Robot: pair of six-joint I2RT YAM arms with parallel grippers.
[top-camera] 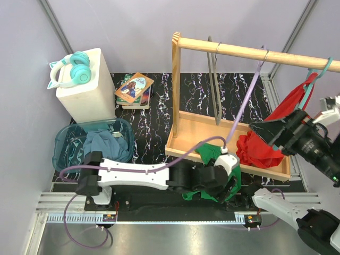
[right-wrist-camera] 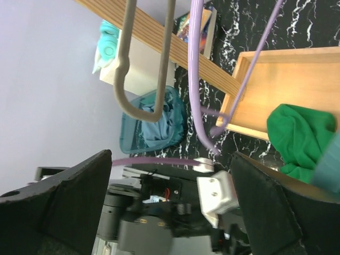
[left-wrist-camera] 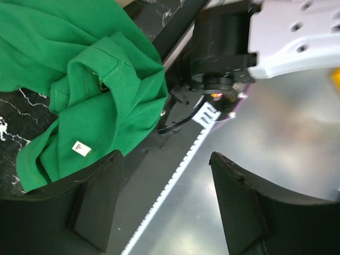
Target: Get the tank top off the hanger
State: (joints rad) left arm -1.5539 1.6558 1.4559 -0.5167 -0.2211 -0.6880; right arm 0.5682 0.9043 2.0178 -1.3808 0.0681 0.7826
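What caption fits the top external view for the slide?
Left gripper over green garment at the wooden rack's near edge; right gripper open beside red garment on a teal hanger.

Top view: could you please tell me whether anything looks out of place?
Yes: the red garment dangles lopsided from the teal hanger, bunched on the wooden tray; a green garment spills over its front edge.

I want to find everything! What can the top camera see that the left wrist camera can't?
Only the top view shows the teal headphones, the books, the blue bin and the red garment. Only the left wrist view shows the little white label on the green garment. Both views show that green garment.
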